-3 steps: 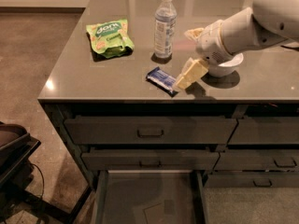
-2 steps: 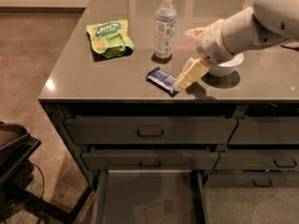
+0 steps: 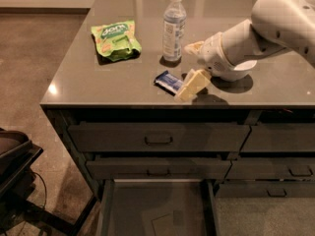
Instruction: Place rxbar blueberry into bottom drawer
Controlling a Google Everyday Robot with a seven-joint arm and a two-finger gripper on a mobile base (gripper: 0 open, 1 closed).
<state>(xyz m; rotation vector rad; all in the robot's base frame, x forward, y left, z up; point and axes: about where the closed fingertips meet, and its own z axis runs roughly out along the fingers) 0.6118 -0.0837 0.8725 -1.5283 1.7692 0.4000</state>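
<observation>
Though open, bottom drawer (image 3: 142,205) well below rxbar blueberry (image 3: 168,81) on countertop (image 3: 98,85); gripper (image 3: 193,65) just beside bar, jaws wide apart

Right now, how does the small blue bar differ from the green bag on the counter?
The rxbar blueberry is small, flat and dark blue; the green snack bag is larger, puffier and bright green. The bar lies near the front edge, beside the open tool; the bag lies farther back left, away from it. Both rest on the counter.
</observation>
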